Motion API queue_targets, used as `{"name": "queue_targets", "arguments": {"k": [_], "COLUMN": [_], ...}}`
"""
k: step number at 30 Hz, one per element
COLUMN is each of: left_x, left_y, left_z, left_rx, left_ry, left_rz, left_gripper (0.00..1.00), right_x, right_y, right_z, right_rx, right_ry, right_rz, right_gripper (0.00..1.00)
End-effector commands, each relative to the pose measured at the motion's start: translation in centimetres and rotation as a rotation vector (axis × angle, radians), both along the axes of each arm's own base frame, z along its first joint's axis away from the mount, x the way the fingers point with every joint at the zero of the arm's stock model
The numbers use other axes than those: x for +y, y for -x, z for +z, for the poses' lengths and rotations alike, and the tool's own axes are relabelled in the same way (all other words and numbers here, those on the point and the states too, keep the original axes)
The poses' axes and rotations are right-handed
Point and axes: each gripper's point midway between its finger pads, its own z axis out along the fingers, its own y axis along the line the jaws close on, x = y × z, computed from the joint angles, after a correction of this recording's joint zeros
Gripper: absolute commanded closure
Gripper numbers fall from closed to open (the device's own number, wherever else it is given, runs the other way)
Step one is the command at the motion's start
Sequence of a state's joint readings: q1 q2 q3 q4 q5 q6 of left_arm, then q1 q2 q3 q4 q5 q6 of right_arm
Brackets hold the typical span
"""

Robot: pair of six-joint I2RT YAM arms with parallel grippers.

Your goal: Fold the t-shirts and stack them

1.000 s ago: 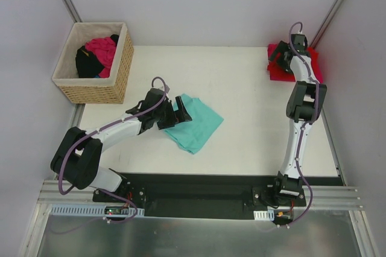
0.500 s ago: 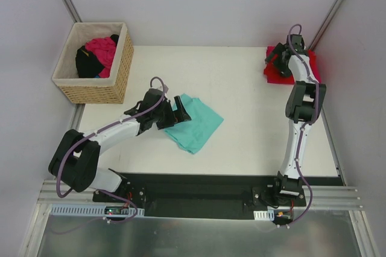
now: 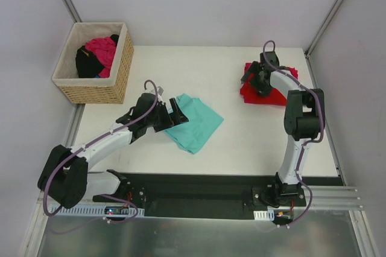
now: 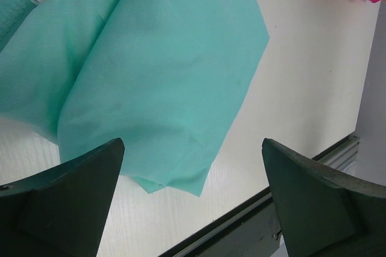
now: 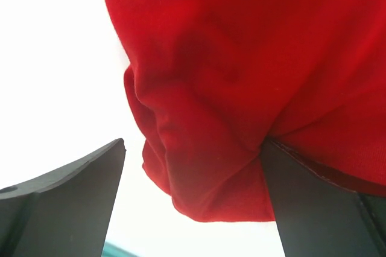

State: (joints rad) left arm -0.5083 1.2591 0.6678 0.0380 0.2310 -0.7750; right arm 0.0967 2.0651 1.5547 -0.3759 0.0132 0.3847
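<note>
I am stacking: right gripper (image 5: pixel 193 145), spread wide, straddling the red t-shirt (image 3: pixel 272 96); left gripper (image 4: pixel 193 145), equally wide, hovering over the teal t-shirt (image 3: pixel 199 125), which likely needs lifting onto red.

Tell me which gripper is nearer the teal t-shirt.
Left. The left gripper is right over the edge of the teal t-shirt; the right gripper is far off, at the red t-shirt.

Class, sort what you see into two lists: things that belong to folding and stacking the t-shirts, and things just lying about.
Belongs to the job: teal t-shirt; red t-shirt; left hand, over the teal one; right hand, at the red one.

Just lying about: wicker basket, holding a pink garment and a black garment, neither being handled.
</note>
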Motion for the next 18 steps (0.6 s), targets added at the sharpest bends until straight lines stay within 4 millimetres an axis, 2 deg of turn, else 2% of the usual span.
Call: {"name": "queue_targets", "arguments": {"k": [1, 2, 3, 4, 5, 7, 9, 13, 15, 16, 17, 18], "left_x": [0.5, 0.6, 0.7, 0.7, 0.8, 0.9, 1.1, 1.2, 1.3, 1.4, 1.2, 0.9], "left_y": [0.8, 0.9, 1.1, 1.3, 1.5, 2.0, 2.4, 3.1, 3.2, 3.6, 3.7, 3.8], "left_z": [1.2, 1.6, 1.5, 1.5, 1.8, 2.0, 1.8, 1.6, 2.1, 2.5, 3.2, 4.1], "left_rx": [-0.025, -0.037, -0.038, -0.038, -0.045, -0.047, -0.043, -0.047, -0.072, -0.075, -0.089, -0.097], "left_ry": [0.041, 0.048, 0.050, 0.054, 0.060, 0.071, 0.071, 0.069, 0.058, 0.064, 0.078, 0.103], "left_rz": [0.019, 0.019, 0.020, 0.021, 0.020, 0.017, 0.019, -0.004, -0.024, -0.033, -0.046, -0.050], "left_gripper": [0.01, 0.01, 0.01, 0.01, 0.01, 0.01, 0.01, 0.01, 0.01, 0.01, 0.01, 0.01], "right_x": [2.9, 3.1, 4.1, 3.8, 4.0, 4.7, 4.7, 3.9, 4.0, 3.7, 4.0, 3.9], "right_y": [5.9, 7.3, 7.9, 8.2, 9.4, 10.0, 10.8, 10.3, 10.4, 9.8, 10.0, 10.3], "right_z": [-1.7, -2.5, -1.6, -1.6, -2.1, -0.8, -0.4, 3.4, 6.5, 8.5, 11.3, 12.5], "right_rx": [0.116, 0.141, 0.121, 0.110, 0.128, 0.095, 0.088, 0.004, -0.045, -0.094, -0.163, -0.187], "right_ry": [-0.037, -0.028, -0.030, 0.004, 0.006, 0.009, 0.025, 0.065, 0.093, 0.129, 0.143, 0.164], "right_rz": [0.028, 0.030, 0.057, 0.046, 0.053, 0.073, 0.079, 0.081, 0.115, 0.110, 0.125, 0.130], "right_gripper": [0.03, 0.03, 0.03, 0.03, 0.03, 0.04, 0.04, 0.03, 0.03, 0.03, 0.03, 0.04]}}
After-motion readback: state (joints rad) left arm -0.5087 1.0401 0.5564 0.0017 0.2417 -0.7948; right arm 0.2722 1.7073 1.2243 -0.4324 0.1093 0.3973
